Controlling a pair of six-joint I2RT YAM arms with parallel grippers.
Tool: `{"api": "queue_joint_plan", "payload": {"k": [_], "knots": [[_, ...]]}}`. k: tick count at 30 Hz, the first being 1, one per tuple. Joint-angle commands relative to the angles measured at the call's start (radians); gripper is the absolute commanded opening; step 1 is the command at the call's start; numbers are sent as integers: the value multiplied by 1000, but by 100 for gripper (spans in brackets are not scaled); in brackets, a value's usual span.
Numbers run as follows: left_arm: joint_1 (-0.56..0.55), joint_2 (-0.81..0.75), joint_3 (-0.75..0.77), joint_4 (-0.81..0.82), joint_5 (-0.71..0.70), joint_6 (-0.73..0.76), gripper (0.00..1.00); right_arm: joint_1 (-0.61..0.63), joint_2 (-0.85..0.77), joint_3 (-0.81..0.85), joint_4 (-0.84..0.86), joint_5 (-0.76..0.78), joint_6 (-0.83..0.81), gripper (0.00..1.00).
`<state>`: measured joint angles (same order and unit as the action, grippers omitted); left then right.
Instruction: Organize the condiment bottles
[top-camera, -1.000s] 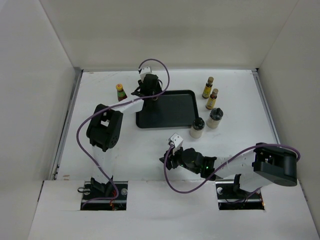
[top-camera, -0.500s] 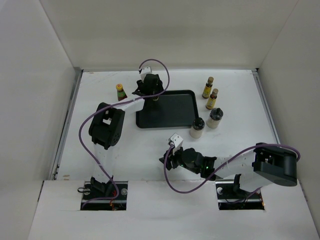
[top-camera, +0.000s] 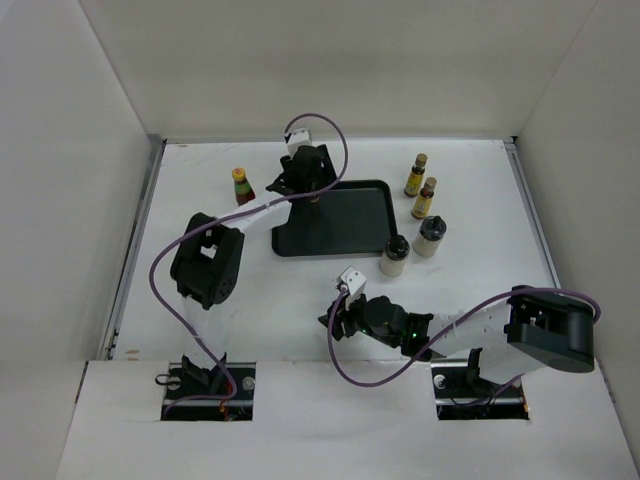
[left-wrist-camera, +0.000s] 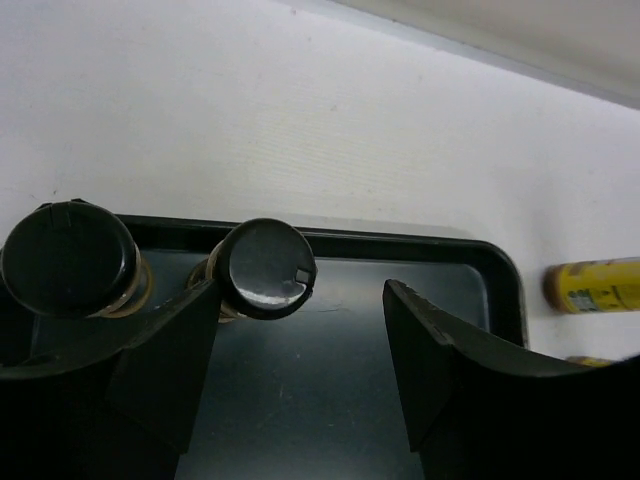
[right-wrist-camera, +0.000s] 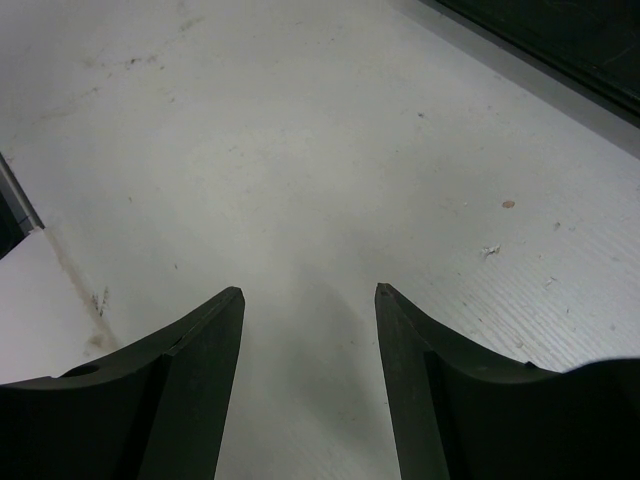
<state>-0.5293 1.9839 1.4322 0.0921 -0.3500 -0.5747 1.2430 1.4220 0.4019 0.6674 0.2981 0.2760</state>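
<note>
1. Left wrist view showed our left hand (left-wrist-camera: 300, 300), fingers apart and empty, over the far-left corner of the tray (left-wrist-camera: 400, 248); two black-capped bottles (left-wrist-camera: 264, 268) stood there, one just beside a finger.
2. We judged a sideways pull-out could clip that cap and topple both.
3. Our right hand (right-wrist-camera: 308, 295), also apart, hung over the near surface (right-wrist-camera: 300, 120); the red bottle (top-camera: 241, 186), slim bottles (top-camera: 416, 175) and squat jars (top-camera: 395, 255) stood off the tray.

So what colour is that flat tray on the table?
Black. The tray shows best in the top external view.
</note>
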Motion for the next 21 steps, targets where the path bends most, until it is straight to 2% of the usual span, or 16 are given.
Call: {"api": "queue_joint_plan", "payload": {"k": [1, 8, 12, 14, 18, 21], "knots": [[-11, -149, -22, 41, -1, 12, 64, -6, -6, -2, 83, -1, -8, 62], [36, -367, -188, 78, -46, 10, 63, -6, -15, -6, 83, -1, -4, 62], [122, -514, -335, 92, -102, 6, 63, -6, -18, -8, 83, -2, 0, 63], [175, -568, -395, 92, -125, 7, 62, -6, -15, -6, 83, -2, -1, 66], [284, -603, -440, 54, -107, 19, 60, -7, -3, 0, 81, -4, 0, 76], [324, -583, -444, 43, -90, 21, 61, -6, 2, 3, 83, -4, -4, 79]]}}
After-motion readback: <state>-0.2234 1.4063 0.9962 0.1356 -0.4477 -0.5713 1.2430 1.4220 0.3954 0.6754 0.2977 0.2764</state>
